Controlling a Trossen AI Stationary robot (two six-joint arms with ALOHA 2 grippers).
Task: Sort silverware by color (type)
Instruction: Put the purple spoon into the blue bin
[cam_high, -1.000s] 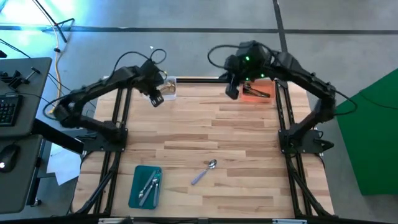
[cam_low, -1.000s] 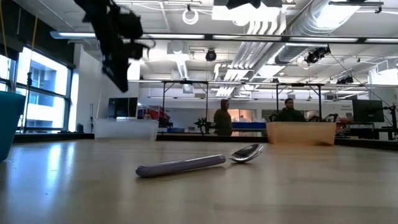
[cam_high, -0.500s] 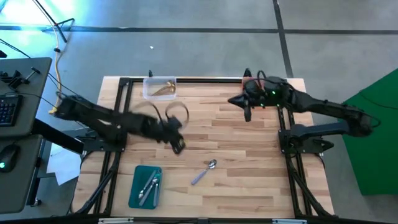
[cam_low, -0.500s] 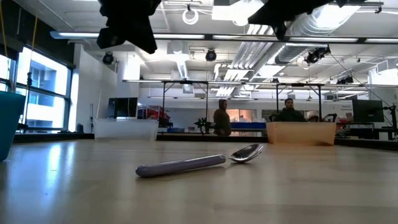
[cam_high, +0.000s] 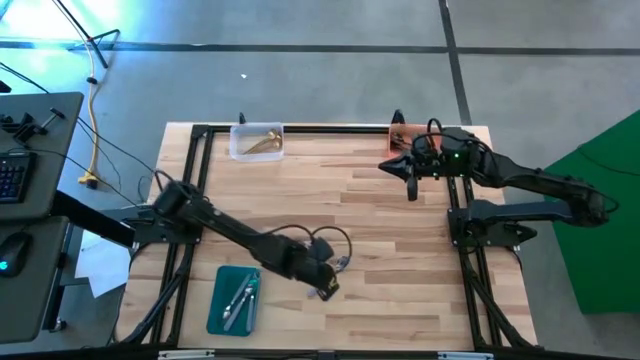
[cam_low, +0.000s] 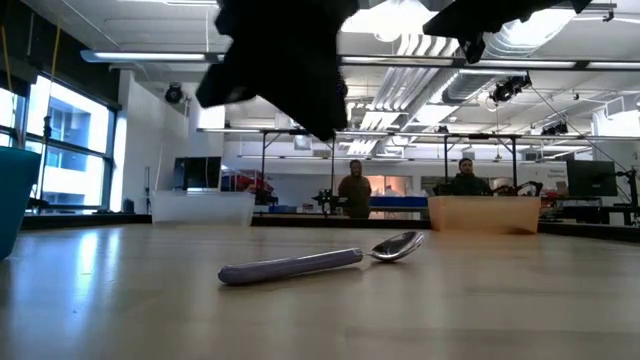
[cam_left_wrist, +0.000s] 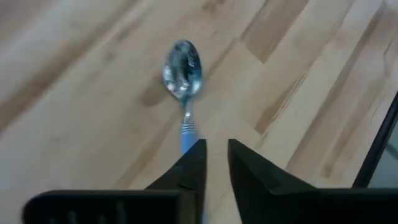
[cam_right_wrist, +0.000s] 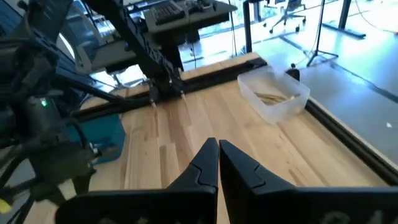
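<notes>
A silver spoon with a pale lilac handle (cam_low: 300, 263) lies flat on the wood in the middle near part of the table; its bowl (cam_high: 342, 263) shows in the high view. My left gripper (cam_high: 322, 286) hovers above the handle, fingers narrowly open (cam_left_wrist: 216, 152), with the bowl (cam_left_wrist: 182, 68) ahead of them. The low view shows it well above the spoon. My right gripper (cam_high: 411, 188) hangs shut (cam_right_wrist: 216, 149) by the far right corner, beside the orange tray (cam_high: 400, 134).
A clear tray with gold spoons (cam_high: 257, 140) stands at the far edge, seen too in the right wrist view (cam_right_wrist: 273, 93). A teal tray with silver spoons (cam_high: 233, 298) sits near the left front. Black frame rails run along the table's sides. People stand in the room beyond.
My left gripper has swung from above the clear tray toward the near edge and right, coming down over the lilac-handled spoon. My right gripper has drawn away from the orange tray toward the right and a little nearer. The spoon has not moved.
</notes>
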